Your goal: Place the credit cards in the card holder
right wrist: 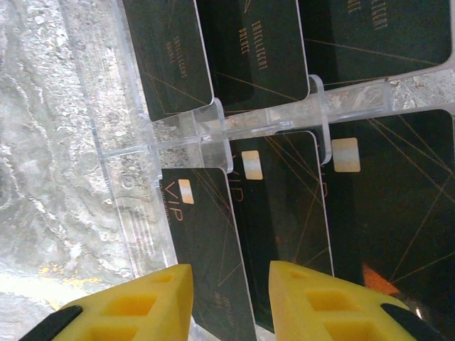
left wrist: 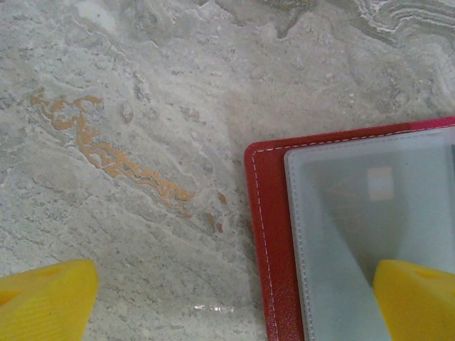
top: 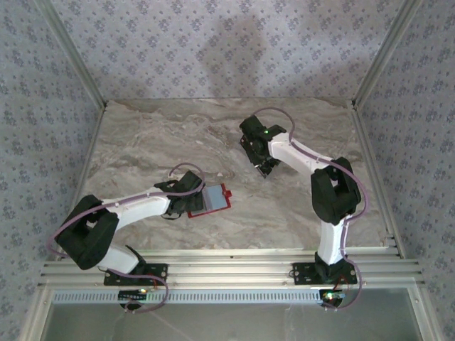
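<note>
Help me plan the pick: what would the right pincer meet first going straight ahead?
Probably the black cards in the clear rack, directly before the right pincer; depth is unclear.

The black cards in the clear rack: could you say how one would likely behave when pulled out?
The black cards look thin and glossy: probably light, fairly stiff, slippery. Overlapping neighbours in the clear rack may shift too.

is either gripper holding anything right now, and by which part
Left gripper open, holding nothing. Right gripper part open above the black cards, holding nothing.
</note>
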